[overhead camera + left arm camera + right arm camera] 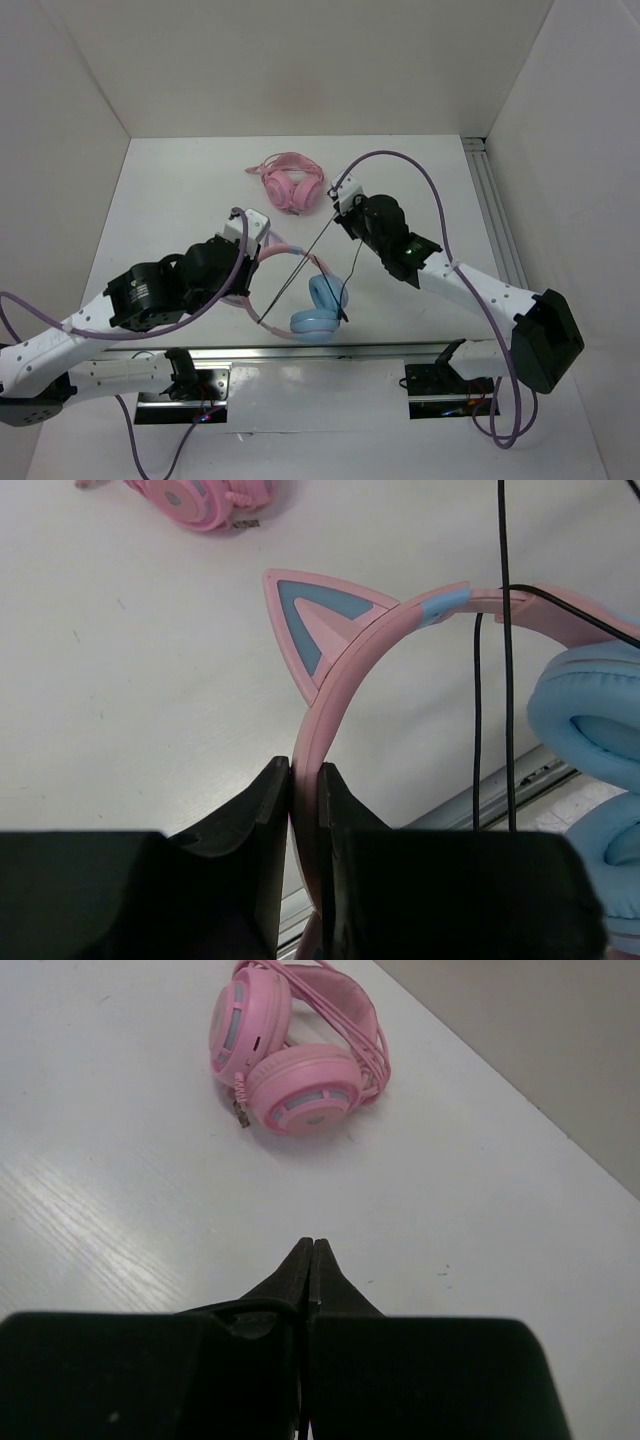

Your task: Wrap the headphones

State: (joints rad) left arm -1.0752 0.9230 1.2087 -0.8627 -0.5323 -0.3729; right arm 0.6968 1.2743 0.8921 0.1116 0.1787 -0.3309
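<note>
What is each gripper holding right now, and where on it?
Left gripper clamps the pink headband near the cat ear; right gripper pinches the black cable.

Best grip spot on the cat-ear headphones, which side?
The thin pink headband near the cat ear, from the left, one finger inside the arc, one outside: flat and narrow there, whereas the blue ear cups are bulky. The left gripper pinches it so.

The headphones I work with have light-blue ear cups, a pink headband with one small blue patch, and a pink cat ear with a blue inner panel. Their cable is black. The other headphones are pink all over, with paler rings on the cups. The surface is plain white. My jaws are matt black on both sides.
</note>
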